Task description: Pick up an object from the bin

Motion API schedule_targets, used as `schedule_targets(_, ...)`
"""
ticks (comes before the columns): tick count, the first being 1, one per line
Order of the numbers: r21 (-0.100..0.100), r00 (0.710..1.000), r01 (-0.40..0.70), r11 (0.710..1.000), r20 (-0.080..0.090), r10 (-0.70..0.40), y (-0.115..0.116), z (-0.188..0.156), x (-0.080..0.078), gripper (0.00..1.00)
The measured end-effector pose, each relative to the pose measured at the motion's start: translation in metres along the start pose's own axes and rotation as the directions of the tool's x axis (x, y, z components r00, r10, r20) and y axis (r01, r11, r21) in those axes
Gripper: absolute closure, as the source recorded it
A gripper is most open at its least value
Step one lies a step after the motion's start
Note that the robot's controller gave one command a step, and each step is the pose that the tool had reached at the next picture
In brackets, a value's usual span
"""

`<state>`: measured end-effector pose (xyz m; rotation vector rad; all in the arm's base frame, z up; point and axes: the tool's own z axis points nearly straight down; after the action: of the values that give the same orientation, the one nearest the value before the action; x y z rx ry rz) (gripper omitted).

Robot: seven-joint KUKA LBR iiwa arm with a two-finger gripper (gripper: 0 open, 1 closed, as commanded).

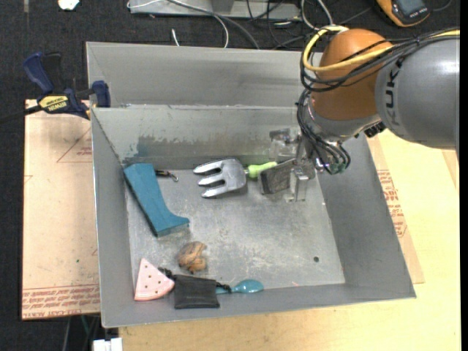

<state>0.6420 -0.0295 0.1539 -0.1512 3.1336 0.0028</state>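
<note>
Where the grey arm with its orange wrist cover reaches in from the right, the gripper [292, 175] hangs low over the far right of the grey metal bin [278, 248], at the green handle end of a silver toy fork [221, 178] lying on the floor. I cannot tell whether it is apart or together. To the left lies a blue foam block [153, 199]. Along the near wall sit a pink holed wedge [151, 281], a brown lump [192, 257] and a black pouch [195, 294].

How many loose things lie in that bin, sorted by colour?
Blue: 2, the block and the small piece
Silver and green: 1, the fork
Brown: 1, the lump
Pink: 1, the wedge
Black: 1, the pouch
Total: 6 clearly seen
</note>
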Motion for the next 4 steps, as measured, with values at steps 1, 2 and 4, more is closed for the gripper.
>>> schedule_targets(1, 0.002, 0.988, 0.153, 0.988, 0.005, -0.153, -0.002, 0.048, 0.001, 0.00)
schedule_targets(2, -0.001, 1.000, -0.013, 1.000, 0.008, 0.013, -0.026, 0.082, -0.008, 0.00)
schedule_targets(4, -0.005, 0.998, -0.064, 0.998, 0.012, 0.064, -0.009, 0.075, -0.005, 1.00)
